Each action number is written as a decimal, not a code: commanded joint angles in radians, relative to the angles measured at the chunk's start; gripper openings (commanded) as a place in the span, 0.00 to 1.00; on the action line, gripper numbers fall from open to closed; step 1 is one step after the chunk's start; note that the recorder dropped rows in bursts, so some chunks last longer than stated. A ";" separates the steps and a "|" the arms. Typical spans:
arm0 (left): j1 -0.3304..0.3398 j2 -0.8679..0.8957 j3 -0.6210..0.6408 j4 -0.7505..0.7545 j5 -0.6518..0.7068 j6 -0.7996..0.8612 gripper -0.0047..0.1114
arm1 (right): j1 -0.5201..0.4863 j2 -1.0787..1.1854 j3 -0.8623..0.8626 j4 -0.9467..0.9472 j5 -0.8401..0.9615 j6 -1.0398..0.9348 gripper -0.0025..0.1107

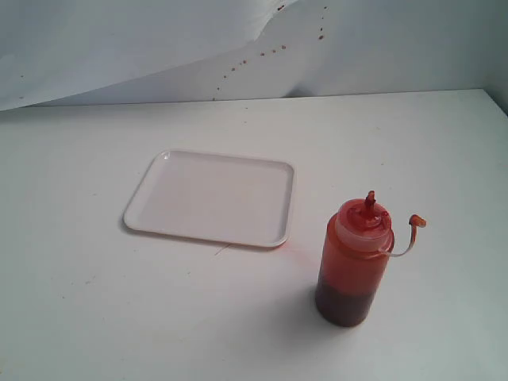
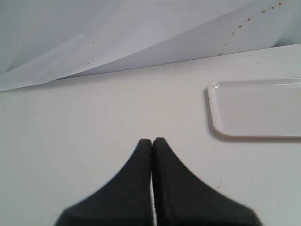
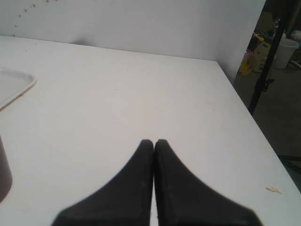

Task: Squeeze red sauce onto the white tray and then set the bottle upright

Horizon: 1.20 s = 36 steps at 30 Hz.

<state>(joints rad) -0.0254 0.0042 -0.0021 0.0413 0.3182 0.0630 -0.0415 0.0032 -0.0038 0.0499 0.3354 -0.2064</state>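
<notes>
In each wrist view, nearest the lens, the left gripper [image 2: 152, 141] and the right gripper [image 3: 154, 142] are showing their fingers pressed together, pinching nothing. Neither arm is appearing in the exterior view. There the bottle [image 1: 355, 266] is standing upright on the table [image 1: 95, 302] at about five o'clock of the scene, nozzle uncapped, cap dangling on its tether, the red sauce [image 1: 344, 303] sitting dark in its lower part. Farther off, at ten o'clock from it and apart, the white tray [image 1: 210, 197] is lying bare. By my judgement, grasping, squeezing and re-standing are all waiting.
</notes>
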 commanded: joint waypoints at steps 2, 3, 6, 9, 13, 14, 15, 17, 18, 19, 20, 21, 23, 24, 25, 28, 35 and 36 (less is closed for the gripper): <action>-0.008 -0.004 0.002 0.003 -0.005 -0.003 0.04 | -0.008 -0.003 0.004 0.002 -0.001 0.001 0.02; -0.008 -0.004 0.002 0.003 -0.005 -0.003 0.04 | -0.008 -0.003 0.004 0.002 -0.001 0.001 0.02; -0.008 -0.004 0.002 0.003 -0.005 -0.003 0.04 | -0.008 -0.003 0.004 0.002 -0.001 0.001 0.02; -0.008 -0.004 0.002 0.003 -0.005 -0.003 0.04 | -0.008 -0.003 0.004 0.002 -0.001 0.001 0.02; -0.008 -0.004 0.002 0.003 -0.005 -0.003 0.04 | -0.008 -0.003 0.004 0.002 -0.001 0.001 0.02; -0.008 -0.004 0.002 0.003 -0.005 -0.003 0.04 | -0.008 -0.003 0.004 0.002 -0.001 0.001 0.02; -0.008 -0.004 0.002 0.003 -0.005 -0.003 0.04 | -0.008 -0.003 0.004 0.002 -0.001 0.001 0.02; -0.008 -0.004 0.002 0.003 -0.005 -0.003 0.04 | -0.008 -0.003 0.004 0.002 -0.001 0.001 0.02; -0.008 -0.004 0.002 0.003 -0.005 -0.003 0.04 | -0.008 -0.003 0.004 0.002 -0.001 0.001 0.02; -0.008 -0.004 0.002 0.003 -0.005 -0.003 0.04 | -0.008 -0.003 0.004 0.002 -0.001 0.001 0.02; -0.008 -0.004 0.002 0.003 -0.005 -0.003 0.04 | -0.008 -0.003 0.004 0.002 -0.001 0.001 0.02; -0.008 -0.004 0.002 0.003 -0.005 -0.003 0.04 | -0.008 -0.003 0.004 0.002 -0.001 0.001 0.02; -0.008 -0.004 0.002 0.003 -0.005 -0.003 0.04 | -0.008 -0.003 0.004 0.002 -0.001 0.001 0.02; -0.008 -0.004 0.002 0.003 -0.005 -0.003 0.04 | -0.008 -0.003 0.004 0.002 -0.001 0.001 0.02; -0.008 -0.004 0.002 0.003 -0.005 -0.003 0.04 | -0.008 -0.003 0.004 0.002 -0.001 0.001 0.02; -0.008 -0.004 0.002 0.003 -0.005 -0.003 0.04 | -0.008 -0.003 0.004 0.002 -0.001 0.001 0.02; -0.008 -0.004 0.002 -0.015 -0.171 -0.010 0.04 | -0.008 -0.003 0.004 0.002 -0.001 0.001 0.02; -0.008 -0.004 0.002 -0.079 -0.232 -0.010 0.04 | -0.008 -0.003 0.004 0.002 -0.001 0.001 0.02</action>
<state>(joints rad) -0.0254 0.0042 -0.0021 0.0478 0.2101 0.0630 -0.0415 0.0032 -0.0038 0.0499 0.3354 -0.2064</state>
